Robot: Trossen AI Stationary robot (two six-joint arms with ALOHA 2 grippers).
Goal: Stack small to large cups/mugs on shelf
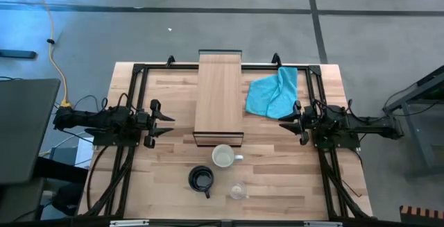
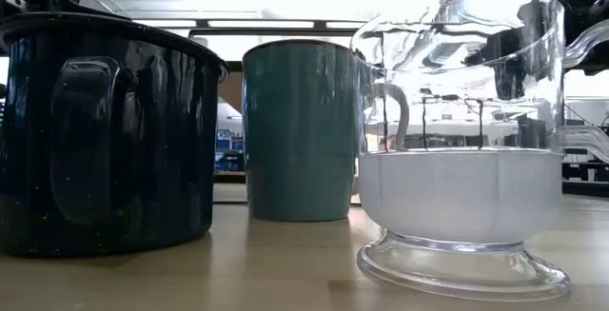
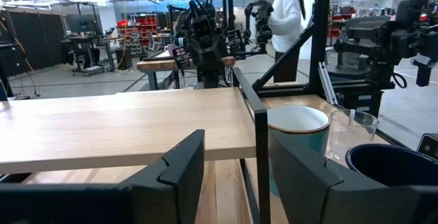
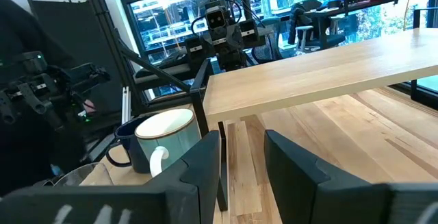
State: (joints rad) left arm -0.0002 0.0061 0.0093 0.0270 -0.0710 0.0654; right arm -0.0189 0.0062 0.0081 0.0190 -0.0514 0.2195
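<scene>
Cups: all three sit on the table (image 1: 173, 185) near the front edge, just in front of the shelf (image 1: 219, 98), none on it yet

White mug (image 1: 223, 157), middle-sized, closest to the shelf end, handle toward the right arm. Looks rigid, fairly heavy, glazed so slippery; best to pinch the rim wall or handle

Black mug (image 1: 201, 179), beside it toward the left arm, looks like enamel: stiff, light, slick; grip over the rim

Glass cup (image 1: 238, 191), smallest, footed, fragile, slippery; take gently around the bowl

Left gripper (image 1: 166, 124) and right gripper (image 1: 286, 121) flank the shelf, both partly open, empty
</scene>
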